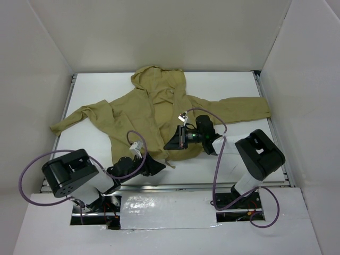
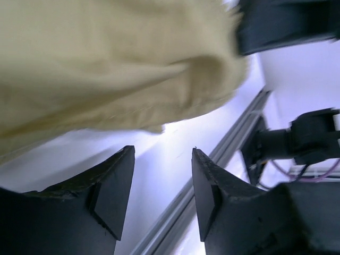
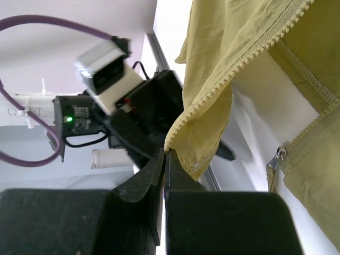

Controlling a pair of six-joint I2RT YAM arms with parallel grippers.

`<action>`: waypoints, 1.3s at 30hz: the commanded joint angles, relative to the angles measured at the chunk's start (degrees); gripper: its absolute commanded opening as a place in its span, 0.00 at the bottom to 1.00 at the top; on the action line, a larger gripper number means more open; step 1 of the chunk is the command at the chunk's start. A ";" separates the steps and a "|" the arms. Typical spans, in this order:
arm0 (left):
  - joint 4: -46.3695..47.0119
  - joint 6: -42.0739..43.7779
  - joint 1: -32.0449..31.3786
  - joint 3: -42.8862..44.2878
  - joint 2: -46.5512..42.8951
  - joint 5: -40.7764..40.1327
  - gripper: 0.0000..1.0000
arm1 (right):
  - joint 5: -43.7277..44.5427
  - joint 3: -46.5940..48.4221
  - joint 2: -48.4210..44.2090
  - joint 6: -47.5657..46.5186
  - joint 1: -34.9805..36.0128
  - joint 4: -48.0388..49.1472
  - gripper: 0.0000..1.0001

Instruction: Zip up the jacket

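The khaki hooded jacket (image 1: 154, 109) lies spread on the white table, hood at the back, sleeves out to both sides. My right gripper (image 3: 166, 151) is shut on the bottom corner of one front edge (image 3: 183, 130), at the lower end of its zipper teeth, and holds it lifted. The metal zipper slider (image 3: 277, 158) hangs on the other front edge at the right of that view. My left gripper (image 2: 162, 154) is open and empty just below the jacket's hem (image 2: 133, 85), above the table.
A metal rail (image 2: 212, 170) runs along the table's near edge. White walls enclose the table on three sides. Purple cables loop from both arms (image 1: 218, 159). The left arm's camera unit (image 3: 103, 69) sits to the left of the right gripper.
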 commanded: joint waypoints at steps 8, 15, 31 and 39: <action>20.28 1.79 1.30 -1.67 -2.08 2.84 0.70 | -0.42 0.94 -3.69 -2.53 0.02 -2.00 0.00; -1.96 4.42 0.86 0.87 -18.45 -1.37 0.69 | 0.55 1.11 -3.17 -1.57 0.02 -1.48 0.00; -5.76 6.36 0.86 1.59 -22.85 0.03 0.68 | -5.07 0.85 -1.67 8.88 1.34 11.34 0.00; -4.28 6.97 1.74 0.09 -23.38 1.17 0.66 | -6.13 0.67 -1.32 13.20 2.39 15.76 0.00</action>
